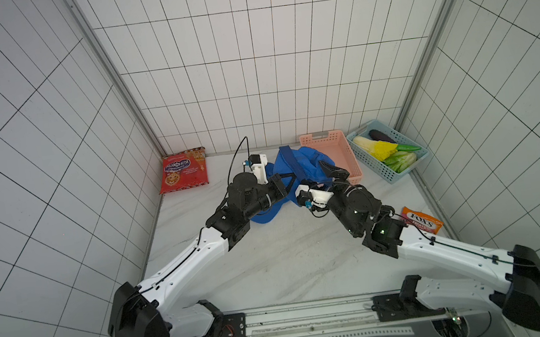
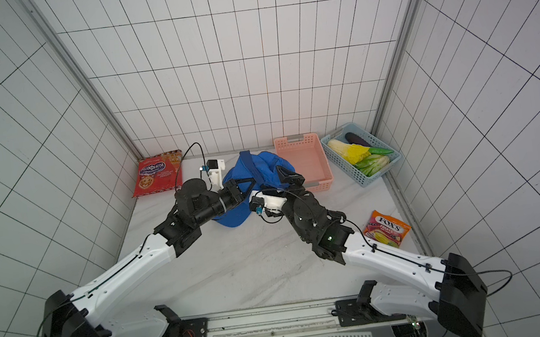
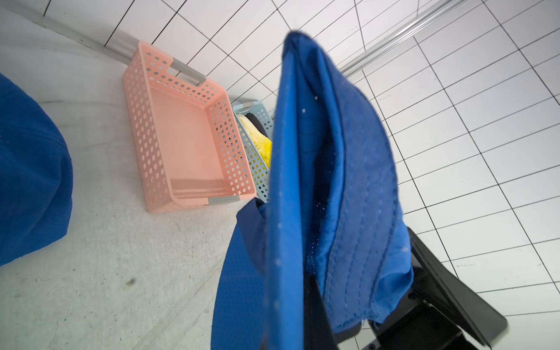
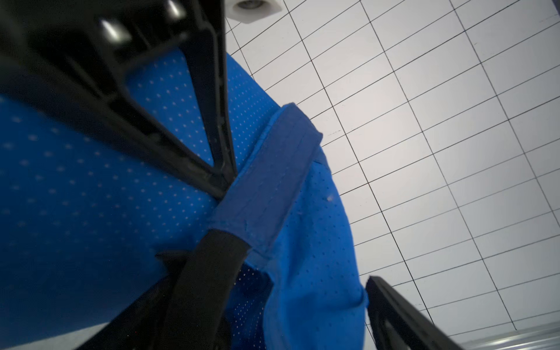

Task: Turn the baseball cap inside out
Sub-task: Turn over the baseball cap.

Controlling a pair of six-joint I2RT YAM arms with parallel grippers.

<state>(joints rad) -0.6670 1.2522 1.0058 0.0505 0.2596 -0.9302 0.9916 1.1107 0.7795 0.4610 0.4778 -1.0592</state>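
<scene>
The blue baseball cap (image 1: 309, 161) (image 2: 261, 167) is up in the air over the far middle of the pale, marble-veined worktop (image 1: 273, 263), held between the two arms. Its stiff brim (image 1: 264, 217) hangs above the surface at the cap's 7 o'clock, while the soft crown is lifted and crumpled.

The left jaws are closed on the cap's rim. In the left wrist view the stitched inner band and the pin-holed mesh fabric (image 3: 348, 181) hang from them in a folded flap. The right jaws stand wide apart at the cap's 4 o'clock. In the right wrist view the cloth (image 4: 75, 181) lies between them, and whether either finger touches it I cannot tell. That view also shows a flat, darker blue band (image 4: 269, 181) with a black strap (image 4: 206, 288) coming out of its end.

A pink perforated plastic basket (image 1: 326, 155) (image 3: 181, 136) lies just at the cap's 3 o'clock. Beyond it is a light blue basket (image 1: 375, 165) of vegetables. A glossy red biscuit packet (image 1: 183, 171) lies at the cap's 9 o'clock, and an orange sweets bag (image 1: 422, 224) at the worktop's 4 o'clock.
</scene>
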